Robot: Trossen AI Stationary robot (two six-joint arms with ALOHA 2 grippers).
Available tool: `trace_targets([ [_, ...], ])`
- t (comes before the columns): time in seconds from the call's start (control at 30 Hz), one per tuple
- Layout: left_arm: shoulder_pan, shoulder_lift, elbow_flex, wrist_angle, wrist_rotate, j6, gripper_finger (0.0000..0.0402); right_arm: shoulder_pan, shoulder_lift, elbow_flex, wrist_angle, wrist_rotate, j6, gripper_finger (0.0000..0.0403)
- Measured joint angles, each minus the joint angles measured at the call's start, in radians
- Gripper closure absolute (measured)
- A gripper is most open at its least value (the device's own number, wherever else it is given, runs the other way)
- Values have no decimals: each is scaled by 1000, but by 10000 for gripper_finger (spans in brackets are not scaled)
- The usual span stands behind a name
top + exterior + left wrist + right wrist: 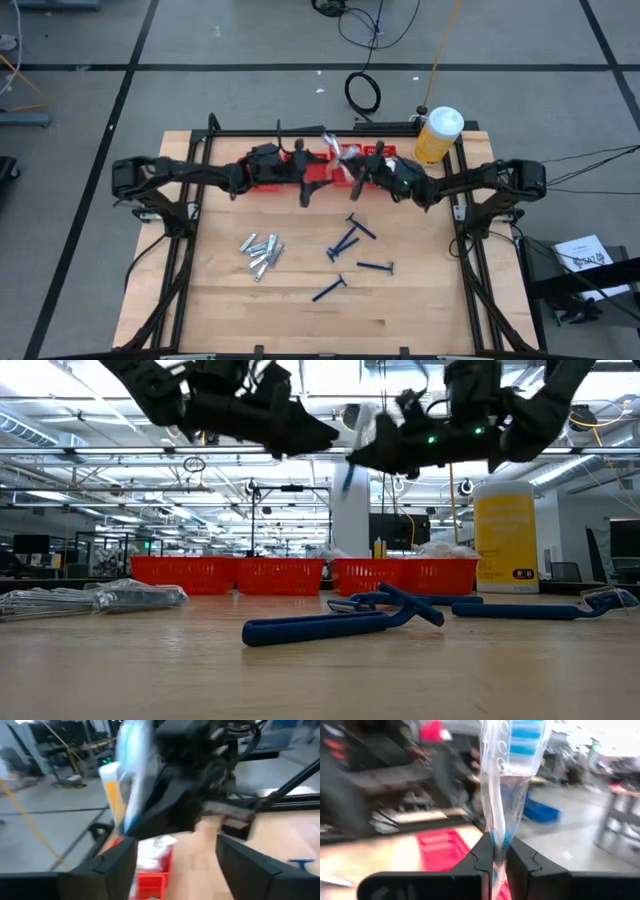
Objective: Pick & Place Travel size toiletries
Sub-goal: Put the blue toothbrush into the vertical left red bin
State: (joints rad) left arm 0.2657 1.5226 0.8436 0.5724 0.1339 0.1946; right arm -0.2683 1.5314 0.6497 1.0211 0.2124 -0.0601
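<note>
While the left gripper (304, 190) hangs with fingers spread above the red baskets (270, 178), the right gripper (499, 854) is clamped on a clear-wrapped toothbrush (512, 750). It stands upright between the fingers, above the baskets.

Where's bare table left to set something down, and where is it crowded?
Bare wood lies along the near table edge, and between the silvery tubes and the blue razors. It is crowded at the red baskets, where the left gripper and the right gripper, holding a wrapped toothbrush, meet.
</note>
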Motion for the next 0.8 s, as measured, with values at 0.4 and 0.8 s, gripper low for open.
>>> trace_targets([
  [0.4, 22, -124, 1, -383, -326, -12, 84, -185, 34, 323, -925, -113, 78, 387],
  [0.8, 29, -117, 0, -447, -327, -54, 112, -173, 39, 308, -1009, -191, 135, 345],
])
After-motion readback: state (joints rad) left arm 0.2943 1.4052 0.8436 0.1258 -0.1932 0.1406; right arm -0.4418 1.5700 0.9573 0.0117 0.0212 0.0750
